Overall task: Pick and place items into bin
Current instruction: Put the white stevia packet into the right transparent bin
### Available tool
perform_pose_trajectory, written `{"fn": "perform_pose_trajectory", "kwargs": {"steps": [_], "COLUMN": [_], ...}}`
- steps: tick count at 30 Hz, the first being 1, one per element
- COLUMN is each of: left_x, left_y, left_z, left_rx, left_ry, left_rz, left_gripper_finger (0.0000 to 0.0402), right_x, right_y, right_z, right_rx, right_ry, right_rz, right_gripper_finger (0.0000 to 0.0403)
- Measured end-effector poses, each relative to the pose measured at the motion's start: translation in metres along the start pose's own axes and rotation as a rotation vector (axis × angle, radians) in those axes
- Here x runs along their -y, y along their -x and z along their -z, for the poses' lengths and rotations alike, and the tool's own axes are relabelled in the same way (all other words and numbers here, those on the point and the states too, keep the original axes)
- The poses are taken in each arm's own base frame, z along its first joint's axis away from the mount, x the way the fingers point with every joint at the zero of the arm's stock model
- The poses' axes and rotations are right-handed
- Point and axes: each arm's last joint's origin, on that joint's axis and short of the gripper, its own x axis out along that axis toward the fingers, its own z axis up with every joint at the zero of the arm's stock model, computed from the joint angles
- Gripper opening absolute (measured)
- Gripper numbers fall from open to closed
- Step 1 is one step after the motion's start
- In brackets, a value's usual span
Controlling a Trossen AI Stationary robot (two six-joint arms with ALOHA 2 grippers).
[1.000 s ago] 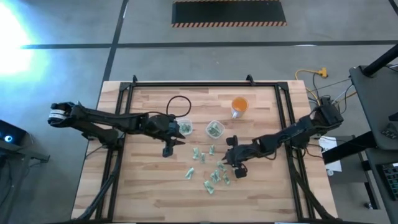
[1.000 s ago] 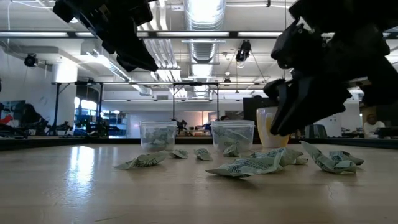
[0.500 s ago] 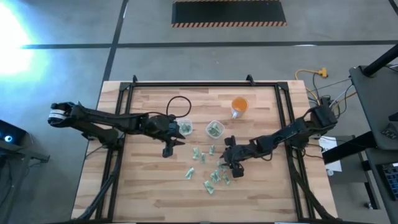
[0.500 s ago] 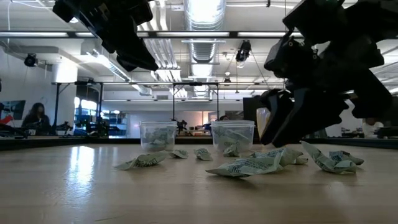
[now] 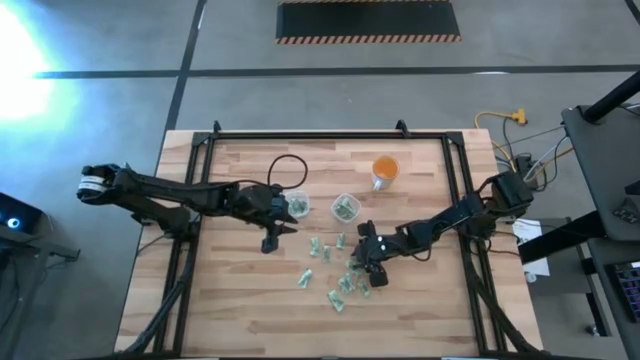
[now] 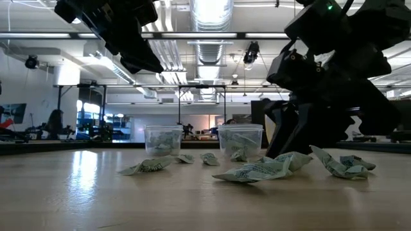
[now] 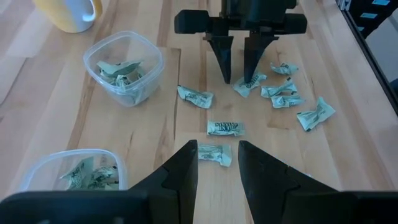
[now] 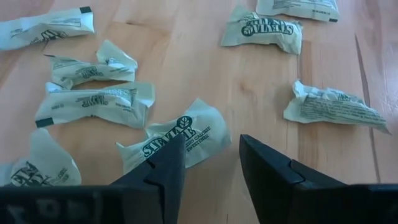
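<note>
Several small pale green-and-white packets (image 5: 340,282) lie loose on the wooden table, near its middle. Two clear plastic bins (image 5: 297,206) (image 5: 345,207), small cups, stand behind them with packets inside. My right gripper (image 5: 367,274) is open and low over the right side of the scatter. Its fingers stand on either side of one end of a crumpled packet (image 8: 168,142). My left gripper (image 5: 271,240) hangs open above the table, left of the packets, with nothing between its fingers (image 7: 186,165). My right gripper comes slanting down from the table's right, with its tips at one end of the crumpled packet (image 8: 198,127), which lies flat on the wood. I cannot tell whether the fingers touch it.
An orange cup (image 5: 385,170) stands at the back, right of the bins. A black cable loop (image 5: 285,168) lies at the back left. A dark metal frame (image 5: 200,150) runs along the table's edges. Bare wood shows at the near left (image 5: 220,310).
My right gripper has sunk toward the table and moved a little toward its left edge, in over the packets. Its fingers have opened: in the low view they were together and now stand apart. The packets have not moved.
</note>
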Motion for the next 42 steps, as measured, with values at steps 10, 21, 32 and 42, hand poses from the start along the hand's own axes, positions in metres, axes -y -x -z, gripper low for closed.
{"fn": "perform_pose_trajectory", "kwargs": {"steps": [10, 21, 32, 42], "left_x": [0.000, 0.000, 0.000, 0.000], "left_y": [0.000, 0.000, 0.000, 0.000], "left_z": [0.000, 0.000, 0.000, 0.000], "left_rx": [-0.001, -0.001, -0.001, -0.001], "left_ry": [-0.002, -0.003, -0.002, -0.001], "left_rz": [0.000, 0.000, 0.000, 0.001], "left_gripper_finger": [0.0098, 0.0098, 0.0098, 0.0098], "right_x": [0.000, -0.001, 0.002, 0.004], "right_y": [0.006, 0.009, 0.005, -0.004], "right_z": [-0.006, -0.009, -0.010, -0.008], "right_rx": [0.024, 0.032, 0.043, 0.032], "right_ry": [0.001, -0.021, -0.044, -0.058], "right_rz": [-0.003, -0.059, -0.047, -0.041], "right_gripper_finger": [0.0110, 0.0135, 0.0200, 0.0184]}}
